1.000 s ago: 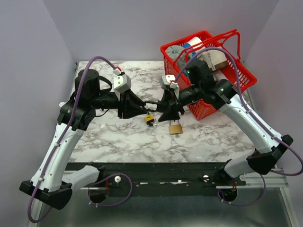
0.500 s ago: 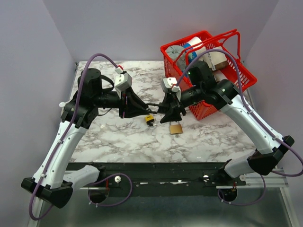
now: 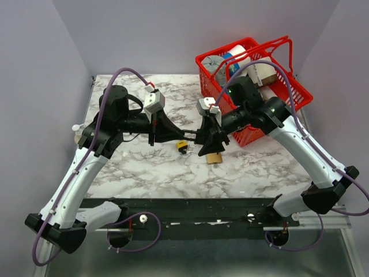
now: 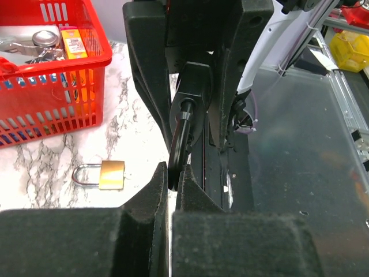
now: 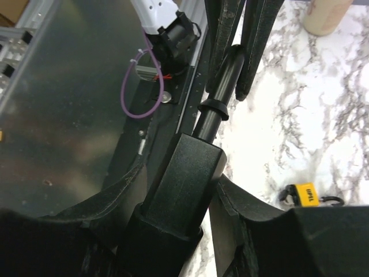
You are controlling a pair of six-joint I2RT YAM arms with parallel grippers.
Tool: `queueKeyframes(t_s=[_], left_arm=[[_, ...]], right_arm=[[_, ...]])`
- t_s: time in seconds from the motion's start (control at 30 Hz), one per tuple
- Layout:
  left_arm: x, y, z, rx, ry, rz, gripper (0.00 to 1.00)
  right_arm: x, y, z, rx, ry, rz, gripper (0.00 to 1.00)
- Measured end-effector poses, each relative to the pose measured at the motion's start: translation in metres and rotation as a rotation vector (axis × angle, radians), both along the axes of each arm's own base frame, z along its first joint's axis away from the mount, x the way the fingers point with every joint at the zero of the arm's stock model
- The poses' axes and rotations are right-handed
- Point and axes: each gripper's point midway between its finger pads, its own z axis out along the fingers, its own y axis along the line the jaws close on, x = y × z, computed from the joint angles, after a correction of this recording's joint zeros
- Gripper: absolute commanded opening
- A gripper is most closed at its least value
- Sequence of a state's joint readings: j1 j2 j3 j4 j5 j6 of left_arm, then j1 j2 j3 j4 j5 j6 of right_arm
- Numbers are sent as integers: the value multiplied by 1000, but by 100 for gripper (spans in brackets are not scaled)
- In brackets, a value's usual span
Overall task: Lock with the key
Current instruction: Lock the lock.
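A black padlock [image 5: 185, 173] hangs in mid-air between the two arms. My right gripper [image 5: 181, 190] is shut on its blocky body [image 4: 194, 85]. Its black shackle [image 4: 180, 141] curves toward my left gripper [image 4: 174, 174], which is shut on the shackle's loop. From above, the left gripper [image 3: 185, 134] and right gripper [image 3: 203, 137] meet tip to tip over the middle of the marble table. No key shows in any view.
A brass padlock [image 3: 214, 157] lies on the table [image 3: 144, 167] under the right gripper. A small yellow padlock [image 3: 182, 145] lies just left of it. A red basket [image 3: 300, 88] of items stands back right. A beige bottle [image 5: 327, 11] stands far left.
My left gripper has moved right toward the right gripper and closed on the black shackle. The right gripper has kept its hold on the lock body, shifting only slightly.
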State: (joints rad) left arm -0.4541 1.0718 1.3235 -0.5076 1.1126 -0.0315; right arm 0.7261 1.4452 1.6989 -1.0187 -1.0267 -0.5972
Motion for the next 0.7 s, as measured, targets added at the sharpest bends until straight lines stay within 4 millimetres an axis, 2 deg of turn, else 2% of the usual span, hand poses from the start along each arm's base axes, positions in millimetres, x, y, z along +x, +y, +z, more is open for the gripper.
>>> queueKeyframes(t_s=[0.33,0.7], left_arm=[[-11,-15,-1,-37,-5,-20,0],[-17,-20,-6,-35,5,-41,0]], right_arm=[[-14,-8,4,-30,76,7,1],[-15,-14,-3,-54,7,25,1]])
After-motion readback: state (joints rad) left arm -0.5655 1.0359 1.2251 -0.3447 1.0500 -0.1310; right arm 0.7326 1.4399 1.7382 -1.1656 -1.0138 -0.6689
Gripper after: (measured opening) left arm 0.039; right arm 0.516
